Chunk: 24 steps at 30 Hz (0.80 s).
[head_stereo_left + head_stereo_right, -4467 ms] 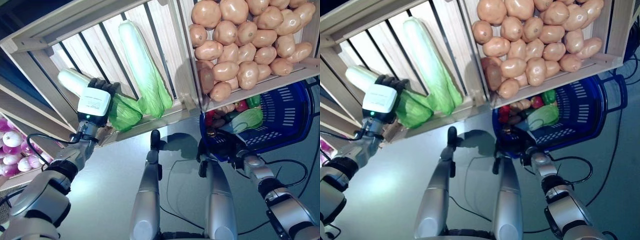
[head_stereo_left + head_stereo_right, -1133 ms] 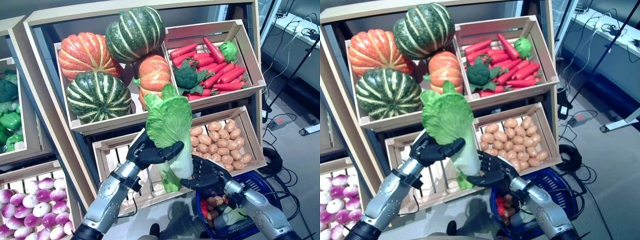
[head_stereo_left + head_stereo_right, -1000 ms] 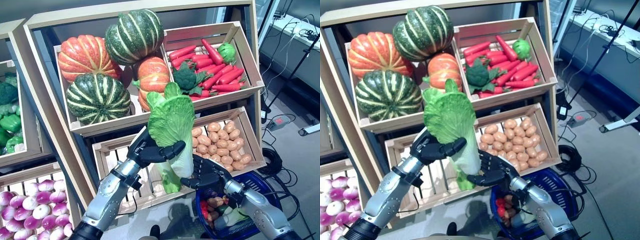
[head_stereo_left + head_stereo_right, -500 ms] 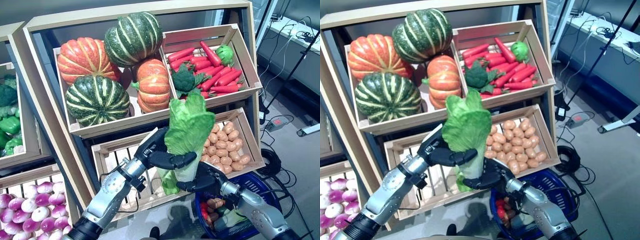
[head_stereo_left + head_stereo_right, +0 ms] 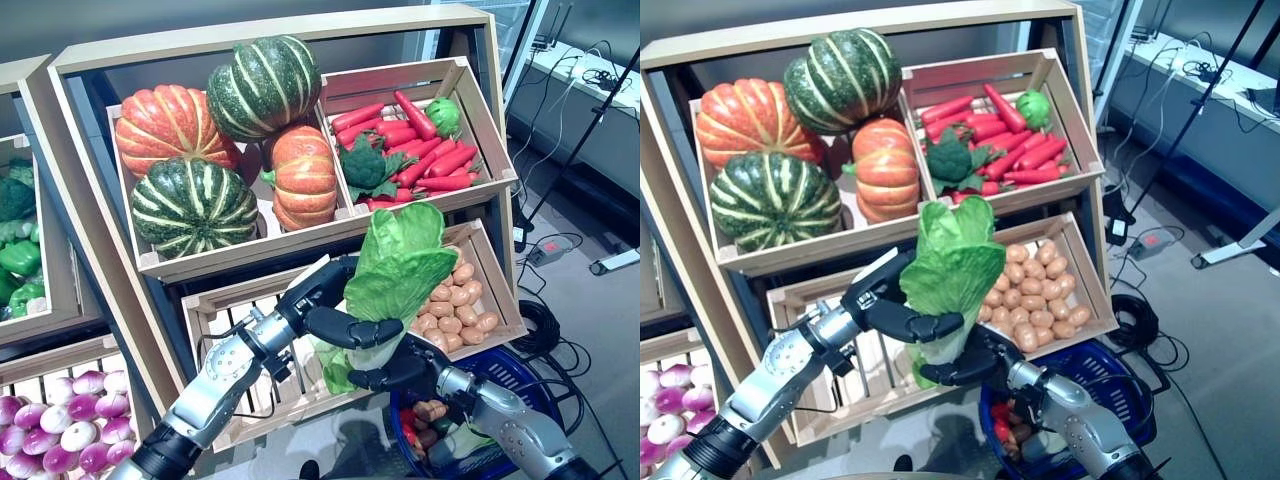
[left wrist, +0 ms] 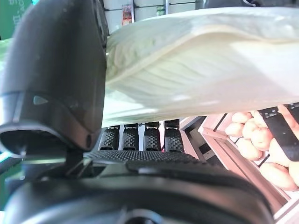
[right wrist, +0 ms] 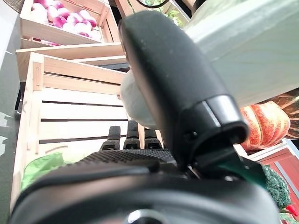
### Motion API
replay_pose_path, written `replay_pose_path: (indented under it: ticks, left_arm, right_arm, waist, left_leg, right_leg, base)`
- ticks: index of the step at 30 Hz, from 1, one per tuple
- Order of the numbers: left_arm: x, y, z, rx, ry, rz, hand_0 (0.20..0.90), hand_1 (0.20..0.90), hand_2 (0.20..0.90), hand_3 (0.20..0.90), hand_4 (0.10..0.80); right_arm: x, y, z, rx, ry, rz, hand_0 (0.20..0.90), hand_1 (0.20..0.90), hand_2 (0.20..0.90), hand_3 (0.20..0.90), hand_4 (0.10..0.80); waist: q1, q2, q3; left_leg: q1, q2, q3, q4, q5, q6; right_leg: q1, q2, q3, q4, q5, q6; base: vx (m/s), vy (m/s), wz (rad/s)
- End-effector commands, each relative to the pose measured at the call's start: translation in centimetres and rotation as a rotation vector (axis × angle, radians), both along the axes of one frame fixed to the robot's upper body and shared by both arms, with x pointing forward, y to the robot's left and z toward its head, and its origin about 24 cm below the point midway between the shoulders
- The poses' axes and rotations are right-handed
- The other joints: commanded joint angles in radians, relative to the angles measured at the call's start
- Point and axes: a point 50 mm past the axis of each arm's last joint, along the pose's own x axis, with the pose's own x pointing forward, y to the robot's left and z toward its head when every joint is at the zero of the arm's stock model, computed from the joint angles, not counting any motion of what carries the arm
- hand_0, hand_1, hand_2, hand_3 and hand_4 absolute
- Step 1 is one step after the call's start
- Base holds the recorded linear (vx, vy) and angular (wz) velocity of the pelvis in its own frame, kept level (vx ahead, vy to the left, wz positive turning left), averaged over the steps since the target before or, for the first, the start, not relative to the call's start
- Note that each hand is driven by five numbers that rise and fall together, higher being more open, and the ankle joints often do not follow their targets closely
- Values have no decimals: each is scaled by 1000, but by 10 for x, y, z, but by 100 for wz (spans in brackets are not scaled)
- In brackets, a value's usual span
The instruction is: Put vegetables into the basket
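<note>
A napa cabbage (image 5: 395,265) with green leaves and a pale stem is held up in front of the wooden stand. My left hand (image 5: 322,312) is curled round its middle; in the left wrist view its thumb (image 6: 56,70) presses on the pale stem (image 6: 210,70). My right hand (image 5: 392,376) is open beneath the cabbage's lower stem end. The blue basket (image 5: 530,372) stands on the floor, below and to the right of both hands. It holds red and brown vegetables (image 5: 425,415) and a green-white one (image 5: 465,440).
The wooden stand (image 5: 95,250) with slanted crates rises right behind the hands. A potato crate (image 5: 500,300) juts out just above the basket. Cables (image 5: 550,320) lie on the grey floor to the right.
My left hand took the cabbage out of the slatted crate and lifted it. Over the last second the cabbage has moved right and lower, tilting toward the basket, with the right hand at its stem.
</note>
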Motion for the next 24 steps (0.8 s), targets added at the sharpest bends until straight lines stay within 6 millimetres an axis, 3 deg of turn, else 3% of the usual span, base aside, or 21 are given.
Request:
replay_pose_path:
  ticks: [1, 24]
  left_arm:
    - [-2, -26, 34, -25, -170, -192, 300, 300, 300, 300, 400]
    - [5, -21, 17, -23, -71, -115, 300, 300, 300, 300, 400]
  right_arm:
    - [30, 26, 63, 199, -263, 63, 900, 900, 900, 900, 800]
    - [38, 29, 95, 415, -451, -19, 900, 900, 900, 900, 800]
  waist:
    - [2, -40, -70]
    - [7, -33, -72]
  left_leg:
    - [0, -28, 20, 2, -64, 24]
    - [-8, -27, 17, 2, -63, 28]
  right_leg:
    - [-19, -13, 13, 1, 52, -12]
    - [-26, -14, 13, 1, 50, -13]
  base:
    - [0, 0, 0]
    - [0, 0, 0]
